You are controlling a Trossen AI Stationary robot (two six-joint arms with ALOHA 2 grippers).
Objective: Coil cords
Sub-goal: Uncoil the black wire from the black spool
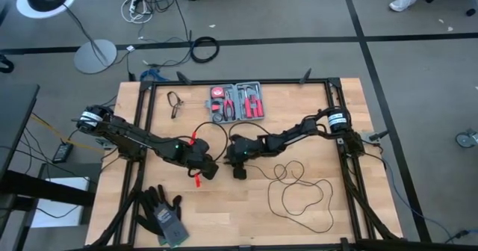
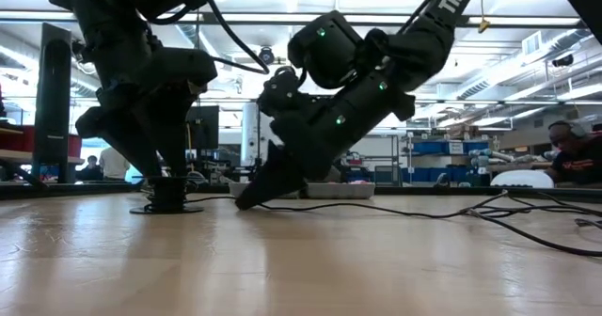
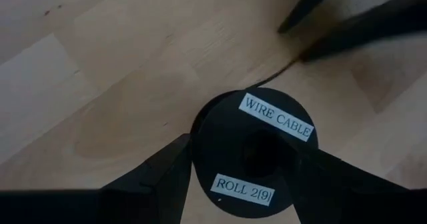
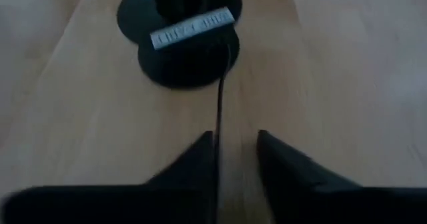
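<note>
A black spool (image 3: 257,151) labelled "WIRE CABLE" stands on its lower flange (image 2: 169,208) on the wooden table. My left gripper (image 1: 205,165) is shut on it from above. A thin black wire (image 3: 277,74) runs from the spool to my right gripper (image 4: 237,141), which is open with its tips low at the table (image 2: 246,201), close to the right of the spool. The wire (image 4: 221,97) passes between its fingers; whether they touch it, I cannot tell. The rest of the wire lies in loose loops (image 1: 299,195) at the table's right. My left gripper holds the spool's upper flange by its rim (image 3: 199,154), pinched between the two fingers, one on each side. The fingers come from above, pointing down. The spool stands upright with its lower flange on the table.
An open grey tool kit (image 1: 239,103) lies at the far middle, and a small black looped thing (image 1: 175,104) to its left. A pair of black gloves (image 1: 164,214) lies at the near left. My arms' own cables loop (image 1: 216,128) just beyond the grippers.
</note>
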